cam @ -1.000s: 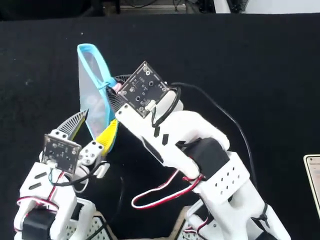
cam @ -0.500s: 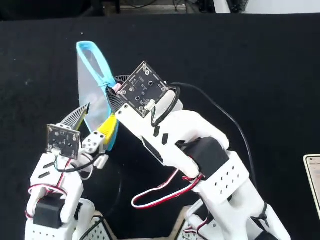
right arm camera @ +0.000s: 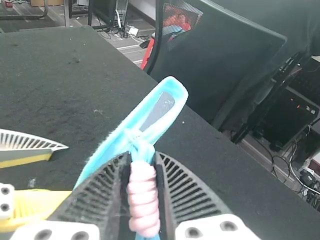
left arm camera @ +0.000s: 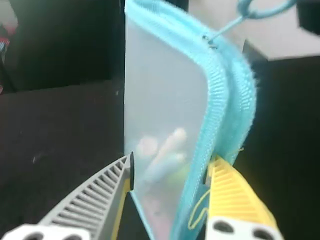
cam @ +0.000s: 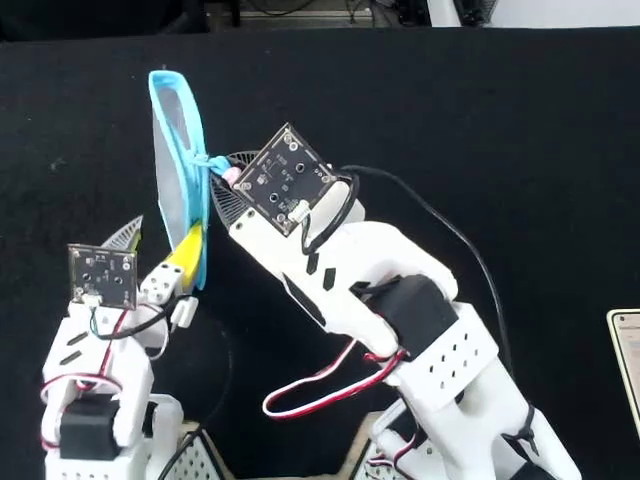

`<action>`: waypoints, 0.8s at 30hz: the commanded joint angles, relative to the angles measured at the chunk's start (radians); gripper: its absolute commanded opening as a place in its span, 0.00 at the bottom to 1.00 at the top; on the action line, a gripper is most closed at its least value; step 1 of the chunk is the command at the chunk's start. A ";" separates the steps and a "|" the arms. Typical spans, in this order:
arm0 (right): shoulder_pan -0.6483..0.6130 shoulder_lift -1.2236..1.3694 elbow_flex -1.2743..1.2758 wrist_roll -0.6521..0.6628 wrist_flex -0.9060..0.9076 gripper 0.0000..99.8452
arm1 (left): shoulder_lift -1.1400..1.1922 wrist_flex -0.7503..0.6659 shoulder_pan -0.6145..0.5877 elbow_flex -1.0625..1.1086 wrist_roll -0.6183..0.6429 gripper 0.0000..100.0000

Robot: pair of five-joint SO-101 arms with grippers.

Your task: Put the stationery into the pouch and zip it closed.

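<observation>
Pouch [cam: 178, 170] is up on edge over the bench [cam: 480, 130], out at ten o'clock from centre. Its long axis runs twelve to six in the high view, with the blue zip edge facing three. Left gripper [cam: 168, 226] is at the six o'clock end, its grey and yellow fingers part open, the yellow one at the pouch and the grey one clear of it. Right gripper [cam: 222, 178] is pinched tight on the pink coiled pull [right arm camera: 142, 195] at the zip. Stationery [left arm camera: 162, 160] shows as blurred shapes through the translucent wall. A card [cam: 627, 360] lies at the bench's three o'clock edge, print too small to read.
</observation>
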 commanded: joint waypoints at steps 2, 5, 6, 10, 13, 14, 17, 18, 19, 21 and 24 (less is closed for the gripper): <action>-0.049 -0.035 -0.010 -0.002 0.002 0.01 | 0.003 0.107 -0.024 -0.142 0.005 0.24; -0.091 -0.036 0.012 -0.002 0.002 0.01 | 0.003 0.137 -0.018 -0.168 0.005 0.24; -0.098 -0.036 0.012 -0.002 0.002 0.01 | 0.003 0.149 -0.016 -0.179 0.005 0.24; -0.112 -0.036 0.008 -0.002 -0.003 0.01 | 0.003 0.216 -0.013 -0.254 0.012 0.25; -0.112 -0.036 0.008 -0.002 -0.003 0.01 | 0.003 0.221 0.036 -0.282 0.012 0.25; -0.112 -0.036 0.008 -0.002 -0.003 0.01 | 0.003 0.219 0.077 -0.280 0.012 0.25; -0.110 -0.036 0.008 -0.002 -0.003 0.01 | 0.005 0.192 0.211 -0.255 0.014 0.25; -0.109 -0.036 0.008 -0.002 -0.003 0.01 | 0.005 0.153 0.231 -0.231 0.017 0.25; -0.109 -0.036 0.008 -0.002 -0.003 0.01 | 0.005 0.107 0.226 -0.206 0.029 0.24; -0.109 -0.036 0.008 -0.002 0.002 0.01 | 0.006 0.020 0.179 -0.156 0.054 0.25; -0.107 -0.036 0.008 -0.002 0.003 0.01 | 0.006 -0.095 0.122 -0.070 0.057 0.25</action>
